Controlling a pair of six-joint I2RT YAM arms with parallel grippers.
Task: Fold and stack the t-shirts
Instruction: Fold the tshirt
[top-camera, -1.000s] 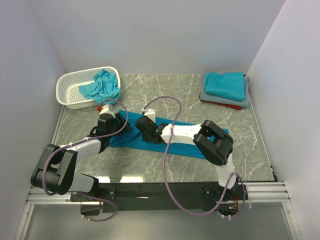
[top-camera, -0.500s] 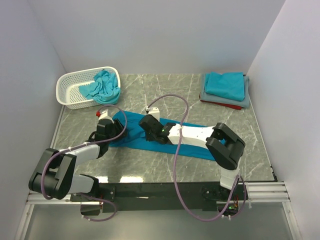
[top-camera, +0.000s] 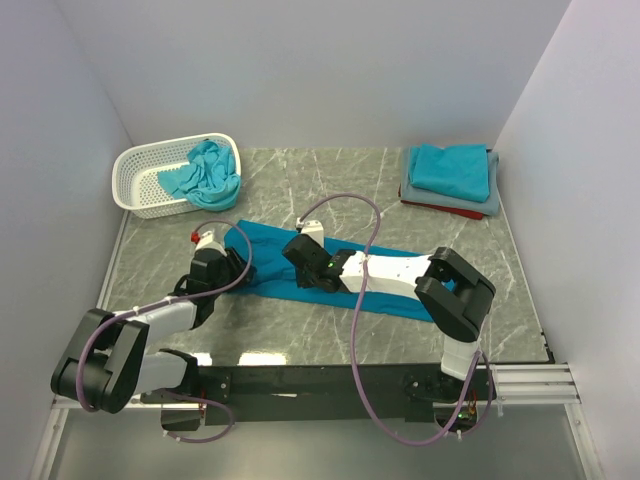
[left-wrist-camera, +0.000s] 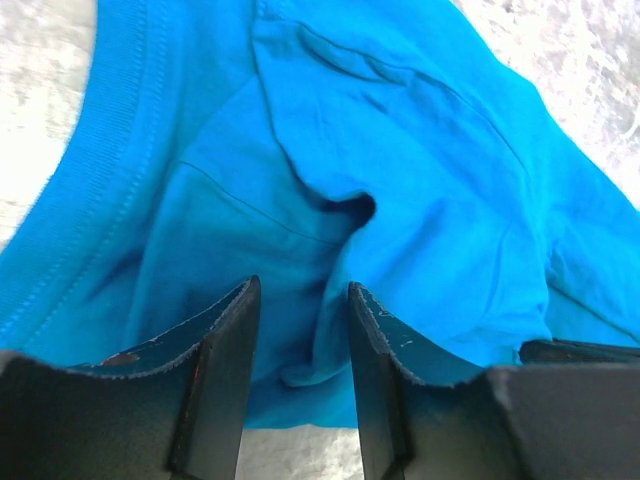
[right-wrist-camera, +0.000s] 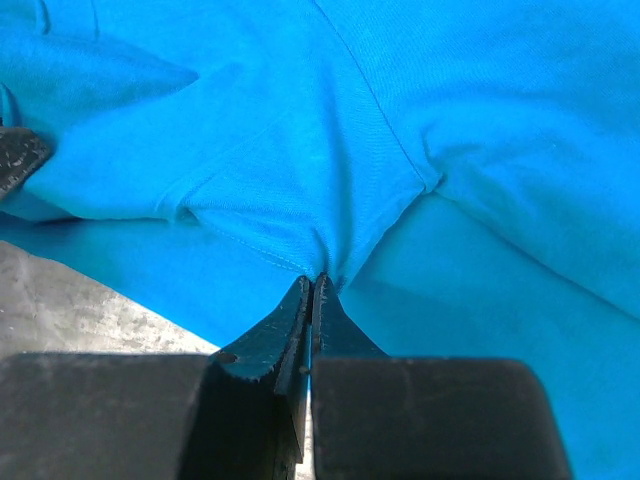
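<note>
Shirt (top-camera: 268, 252): teal-blue, lying in a long rumpled band across the middle of the worktop (top-camera: 300, 190), partly hidden under the right arm.
Shirt, left wrist view (left-wrist-camera: 400, 150): ribbed hem curving down the left, a raised pucker of cloth at centre, grey worktop showing at the corners.
Shirt, right wrist view (right-wrist-camera: 480, 100): seam running diagonally to a gathered point at the fingertips.
Left claw (top-camera: 228, 265): low over the left end of the shirt; in its own camera (left-wrist-camera: 300, 290) jaws apart, straddling the pucker – cloth between the fingers (left-wrist-camera: 225, 340), not clamped.
Right claw (top-camera: 297, 252): reaching across from the right, down on the shirt's middle; in its own camera (right-wrist-camera: 313, 285) clenched tight, pinching a small gather of shirt cloth at the seam.
Stack (top-camera: 450, 172): folded shirts at the far right corner of the worktop – turquoise on top, grey under it, a red edge at the bottom.
Basket (top-camera: 140, 165): white lattice, far left corner.
Bundle (top-camera: 208, 170): crumpled turquoise shirts in the right end of the basket, spilling over its rim.
</note>
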